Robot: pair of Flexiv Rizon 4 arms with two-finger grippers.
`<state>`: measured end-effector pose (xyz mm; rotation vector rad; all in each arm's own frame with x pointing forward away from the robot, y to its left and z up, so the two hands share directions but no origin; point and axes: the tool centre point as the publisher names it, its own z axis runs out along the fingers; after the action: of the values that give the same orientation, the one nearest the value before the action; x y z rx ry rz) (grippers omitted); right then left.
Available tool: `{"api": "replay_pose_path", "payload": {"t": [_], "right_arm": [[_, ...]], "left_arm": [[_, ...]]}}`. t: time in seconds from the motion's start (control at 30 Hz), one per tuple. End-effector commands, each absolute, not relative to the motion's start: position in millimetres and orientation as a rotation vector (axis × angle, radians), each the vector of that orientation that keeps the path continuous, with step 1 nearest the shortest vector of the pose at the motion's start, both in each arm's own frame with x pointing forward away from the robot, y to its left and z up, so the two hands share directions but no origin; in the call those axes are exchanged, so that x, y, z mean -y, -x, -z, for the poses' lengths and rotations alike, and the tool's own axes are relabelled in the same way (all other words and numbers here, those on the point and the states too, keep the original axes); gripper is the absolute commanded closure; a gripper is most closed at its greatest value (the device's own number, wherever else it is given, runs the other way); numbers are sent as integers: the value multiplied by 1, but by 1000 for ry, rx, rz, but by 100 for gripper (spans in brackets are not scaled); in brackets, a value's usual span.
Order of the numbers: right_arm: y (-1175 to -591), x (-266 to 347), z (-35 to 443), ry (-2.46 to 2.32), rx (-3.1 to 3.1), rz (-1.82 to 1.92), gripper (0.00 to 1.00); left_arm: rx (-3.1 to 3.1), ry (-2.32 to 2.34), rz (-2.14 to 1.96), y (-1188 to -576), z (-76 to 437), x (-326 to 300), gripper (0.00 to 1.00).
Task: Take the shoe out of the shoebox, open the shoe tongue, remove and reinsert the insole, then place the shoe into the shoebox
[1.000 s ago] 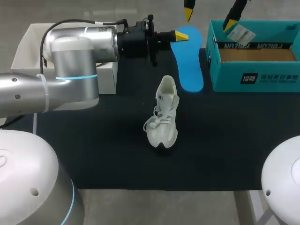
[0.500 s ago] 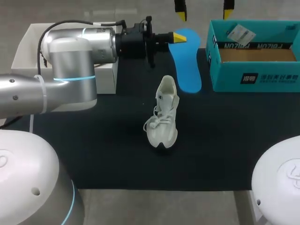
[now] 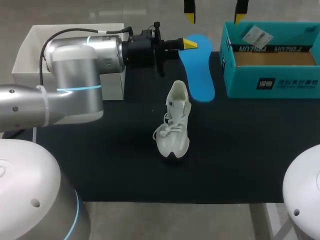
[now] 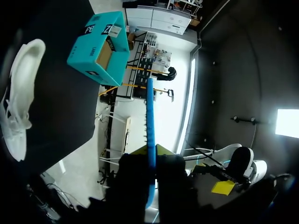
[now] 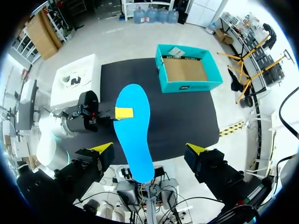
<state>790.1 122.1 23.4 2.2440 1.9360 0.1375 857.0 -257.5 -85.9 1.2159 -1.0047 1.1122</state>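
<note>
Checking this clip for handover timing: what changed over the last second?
The right hand shifted left and squared up, open throughout. The left hand, shut on the blue insole, drew it slightly nearer the shoe. Shoe and shoebox stayed put.

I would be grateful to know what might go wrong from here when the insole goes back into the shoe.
1. The left gripper pinches the blue insole only near one end; its long free length could flex or slip.
2. The white shoe stands unheld on the black mat, with the right gripper open and well away, so pushing may tip or slide it.
</note>
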Motion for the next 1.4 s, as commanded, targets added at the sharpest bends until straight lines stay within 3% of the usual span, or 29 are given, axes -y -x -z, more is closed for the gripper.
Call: {"api": "replay_pose_path", "payload": {"t": [0.03,1.4], "right_arm": [[-791,-120,-21,-2258,-1973,-192,0],[-786,-140,-10,-2239,-2061,-206,0]], "left_arm": [[995,-1201,-1113,-857,87,258,100],[1018,-1182,-1018,-858,84,267,100]]}}
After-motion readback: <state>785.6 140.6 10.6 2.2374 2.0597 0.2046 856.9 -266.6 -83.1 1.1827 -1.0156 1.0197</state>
